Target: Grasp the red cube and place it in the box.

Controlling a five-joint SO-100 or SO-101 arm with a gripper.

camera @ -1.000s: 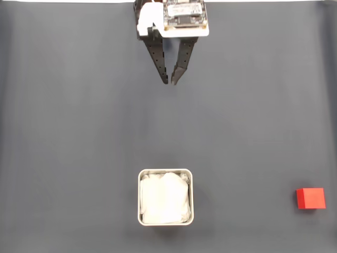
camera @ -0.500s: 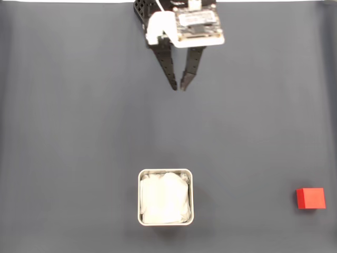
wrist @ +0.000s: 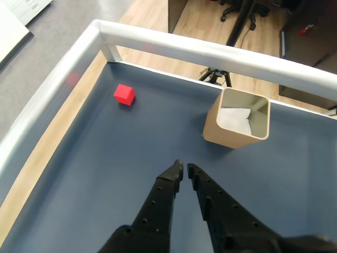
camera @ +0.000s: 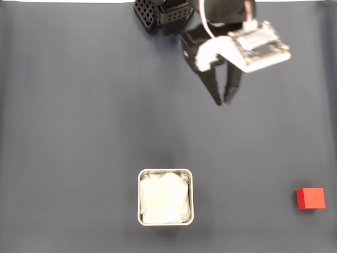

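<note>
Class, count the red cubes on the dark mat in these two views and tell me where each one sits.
1. The red cube lies near the mat's lower right edge in the fixed view, right of the box; the wrist view shows the same cube, left of the box.

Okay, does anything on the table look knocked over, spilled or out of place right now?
Nothing stands out. The box sits upright with its white lining inside, the red cube rests flat near the table's edge, and the gripper hangs above bare mat, jaws nearly closed and empty.

The red cube (camera: 310, 198) sits flat on the dark mat, well apart from the upright, paper-lined box (camera: 165, 197).
</note>
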